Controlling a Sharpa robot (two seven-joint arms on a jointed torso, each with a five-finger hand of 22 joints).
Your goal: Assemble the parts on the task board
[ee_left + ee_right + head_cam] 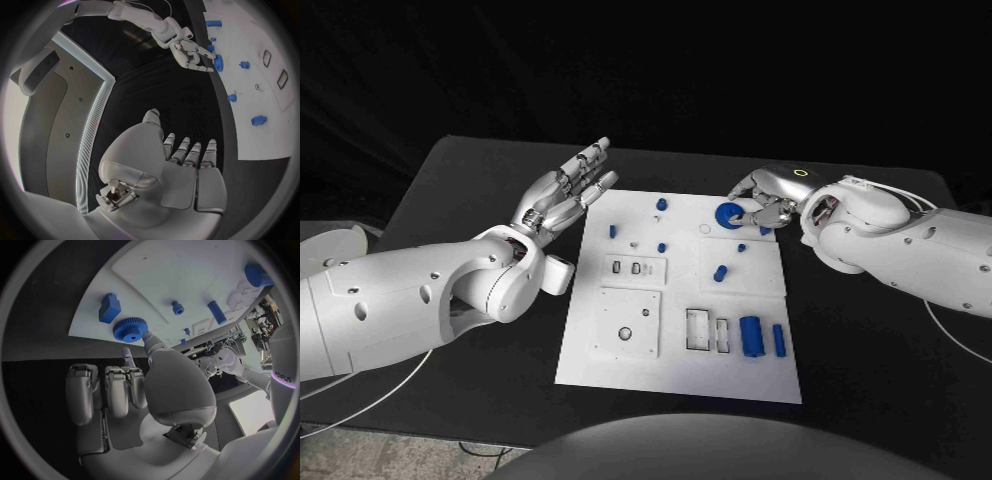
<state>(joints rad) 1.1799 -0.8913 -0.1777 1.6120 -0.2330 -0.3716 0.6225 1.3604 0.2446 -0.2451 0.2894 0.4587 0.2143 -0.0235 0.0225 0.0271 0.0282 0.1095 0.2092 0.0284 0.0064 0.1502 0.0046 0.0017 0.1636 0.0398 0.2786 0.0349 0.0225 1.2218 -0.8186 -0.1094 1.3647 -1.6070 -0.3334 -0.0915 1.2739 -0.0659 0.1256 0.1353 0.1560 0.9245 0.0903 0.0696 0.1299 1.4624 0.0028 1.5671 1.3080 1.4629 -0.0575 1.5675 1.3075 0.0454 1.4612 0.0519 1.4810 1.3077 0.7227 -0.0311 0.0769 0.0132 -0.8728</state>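
The right robot hand (759, 203) is pinching a toothed blue gear (728, 214) at the far right corner of the white task board (678, 370). The left robot hand (568, 190) is hovering released, fingers spread, beside the board's left edge above the tabletop (877, 350).

Dim black surroundings, bright evenly lit task board (678, 372), soft shadows, wrist views bent at edges.

You see matte black rectangular table (877, 330) against black backdrop. Grey floor strip (387, 455) at near left corner, thin cable (358, 415) trailing there. Pale round object (329, 245) at left, possibly stool.
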